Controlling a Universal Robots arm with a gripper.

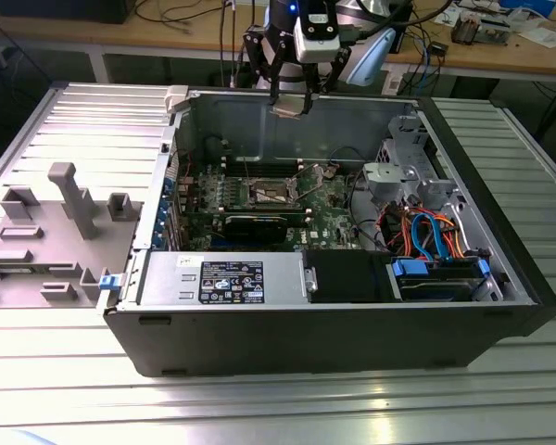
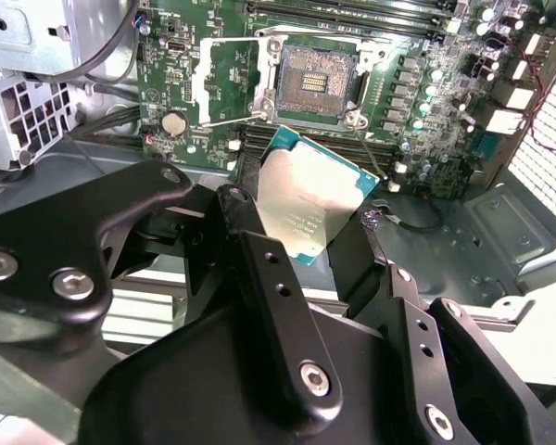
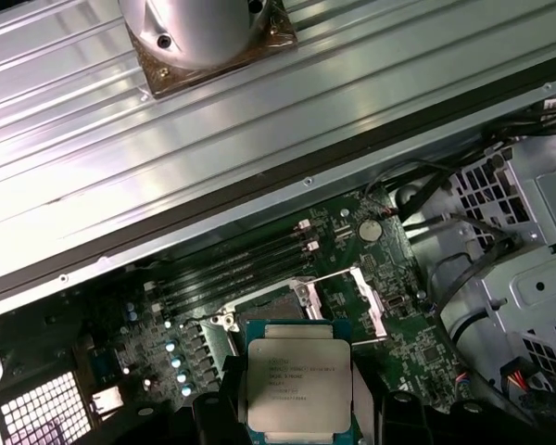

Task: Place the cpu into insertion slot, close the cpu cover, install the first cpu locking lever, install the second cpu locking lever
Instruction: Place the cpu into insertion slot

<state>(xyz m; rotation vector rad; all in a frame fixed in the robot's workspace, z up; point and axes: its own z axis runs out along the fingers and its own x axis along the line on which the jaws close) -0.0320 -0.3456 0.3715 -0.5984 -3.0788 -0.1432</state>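
The black metal gripper (image 1: 290,102) was clamped on the cpu (image 2: 308,197) by two opposite edges. The cpu was a flat square chip, with a dull silver lid on a green-edged base, and it hung over the open computer case (image 1: 306,334). Below it the insertion slot (image 2: 313,82) lay uncovered: a dark centre in a silver rim on green board. The thin cpu cover (image 2: 201,93) was hinged open beside it. Fine grey print marked the chip's lid, and a printed label (image 1: 232,281) sat on a grey metal box (image 1: 167,278).
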